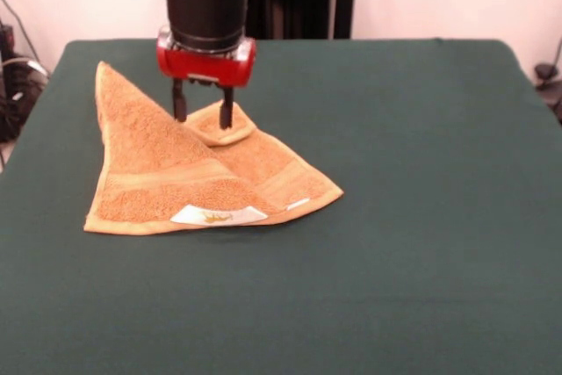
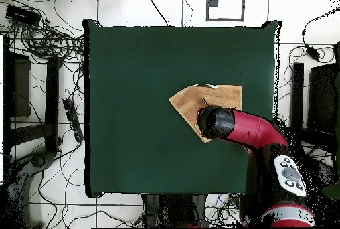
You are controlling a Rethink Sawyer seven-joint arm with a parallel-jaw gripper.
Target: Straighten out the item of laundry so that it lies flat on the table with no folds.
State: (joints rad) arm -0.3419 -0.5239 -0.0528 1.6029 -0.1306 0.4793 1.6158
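The orange-tan towel [image 1: 167,173] lies on the left part of the dark green table [image 1: 421,173], folded into a rough triangle. Its white label [image 1: 218,214] is at the near edge. One corner is folded back on top as a small flap [image 1: 230,133]. My gripper [image 1: 203,120] hangs straight down over that flap, open, with one finger at its left edge and the other in front of its middle, and the tips at the cloth. In the overhead view the arm [image 2: 219,123] covers the gripper and part of the towel [image 2: 189,102], which lies right of the middle of the table [image 2: 133,107].
Green table surface stretches to the right of the towel and in front of it in the front view. Cables and dark equipment [image 2: 40,47] lie on the floor around the table. The robot's base [image 2: 289,173] stands at the table's edge.
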